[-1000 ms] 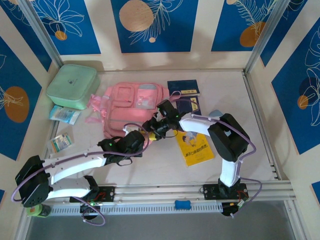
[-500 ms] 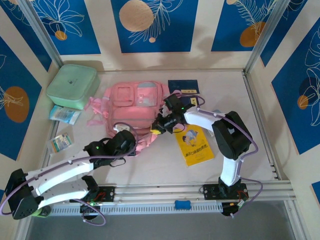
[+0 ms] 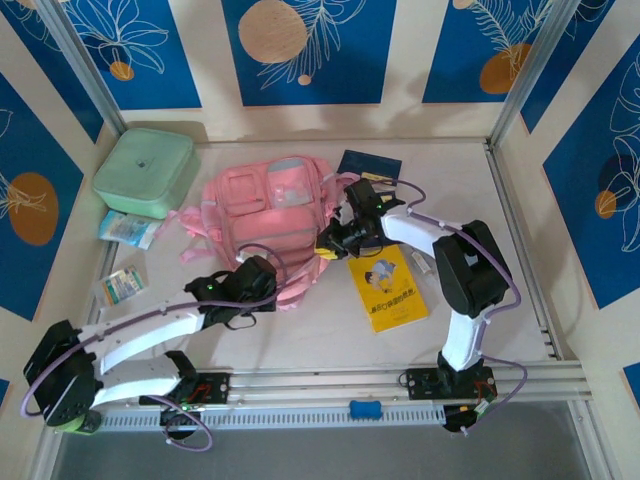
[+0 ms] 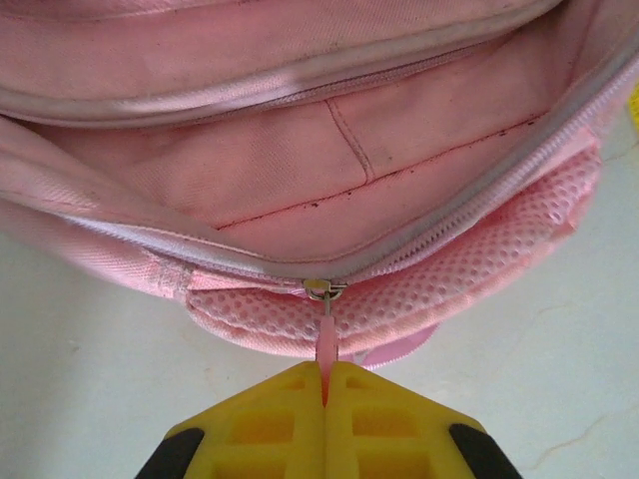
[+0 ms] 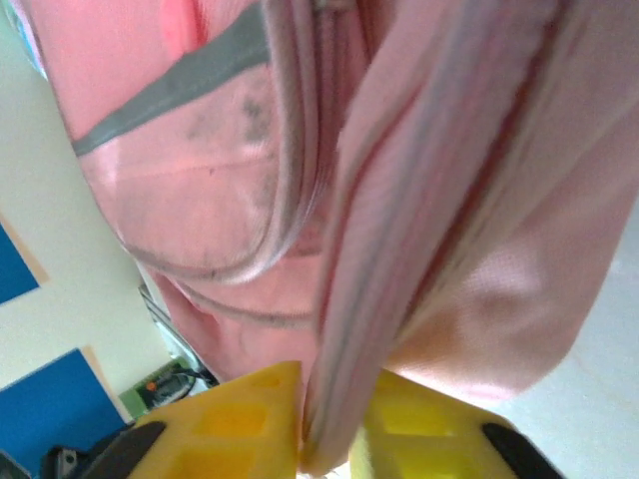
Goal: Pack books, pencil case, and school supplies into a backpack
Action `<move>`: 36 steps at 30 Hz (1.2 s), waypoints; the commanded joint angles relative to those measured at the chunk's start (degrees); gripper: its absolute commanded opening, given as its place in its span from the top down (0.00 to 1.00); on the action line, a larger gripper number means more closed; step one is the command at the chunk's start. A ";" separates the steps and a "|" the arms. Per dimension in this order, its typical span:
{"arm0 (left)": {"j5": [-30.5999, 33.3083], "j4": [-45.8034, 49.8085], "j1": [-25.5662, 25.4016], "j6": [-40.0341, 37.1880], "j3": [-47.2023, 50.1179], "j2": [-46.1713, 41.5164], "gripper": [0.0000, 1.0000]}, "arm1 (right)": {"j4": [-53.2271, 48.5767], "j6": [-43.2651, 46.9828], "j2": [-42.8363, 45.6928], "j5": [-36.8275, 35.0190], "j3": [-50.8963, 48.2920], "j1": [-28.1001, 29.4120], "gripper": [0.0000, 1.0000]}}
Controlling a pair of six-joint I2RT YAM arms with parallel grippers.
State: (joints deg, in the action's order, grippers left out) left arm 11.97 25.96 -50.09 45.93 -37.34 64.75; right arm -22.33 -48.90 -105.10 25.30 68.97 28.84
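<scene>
nearest, the left claw [image 4: 325,387] is clamped together on the pink zipper pull [image 4: 324,339] at the near edge of the backpack [image 3: 270,215], which lies mid-desk [image 3: 330,335]. at its right side the right claw [image 5: 334,424] pinches a fold of the opening's rim. the yellow book [image 3: 388,288] lies just right of it, and a navy book [image 3: 368,165] lies beyond.

A mint-green box [image 3: 145,172] is sitting at the far left of the surface [image 3: 330,338], and a pale-blue packet [image 3: 130,229] is lying just beside it, nearer.
</scene>
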 commanded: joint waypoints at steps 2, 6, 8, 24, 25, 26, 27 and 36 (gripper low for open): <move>-0.93 -3.18 0.33 0.33 0.28 2.71 1.00 | 2.02 -0.70 3.97 -0.24 -3.01 1.21 0.67; -0.22 -6.81 0.43 0.84 2.57 3.23 0.93 | 2.98 -1.45 5.62 -0.82 -5.31 1.30 0.58; -0.58 -9.21 0.39 1.14 3.86 3.20 0.90 | 3.17 -1.79 6.19 -0.78 -5.60 1.52 0.55; 1.29 -9.31 1.31 -0.94 2.13 5.93 0.94 | 9.02 -11.75 6.83 -5.50 -8.83 7.73 0.47; 1.31 -9.32 1.39 -1.25 1.97 5.85 0.97 | 9.36 -12.08 6.60 -6.50 -8.81 8.09 0.47; 1.22 -9.26 1.48 -1.52 1.85 5.78 0.99 | 9.47 -11.97 6.23 -7.37 -8.53 8.33 0.49; 1.30 -8.75 1.56 -1.63 1.60 5.61 1.00 | 9.15 -11.75 5.42 -7.92 -7.89 8.38 0.51; 5.63 3.11 2.87 1.34 0.77 -2.58 1.00 | 3.45 -4.02 2.08 -7.63 -2.92 4.52 0.89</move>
State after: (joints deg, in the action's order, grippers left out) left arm 14.22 21.26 -48.31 45.60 -35.42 65.95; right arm -16.25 -56.64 -102.56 18.17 63.16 35.31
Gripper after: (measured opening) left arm 0.051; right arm 0.139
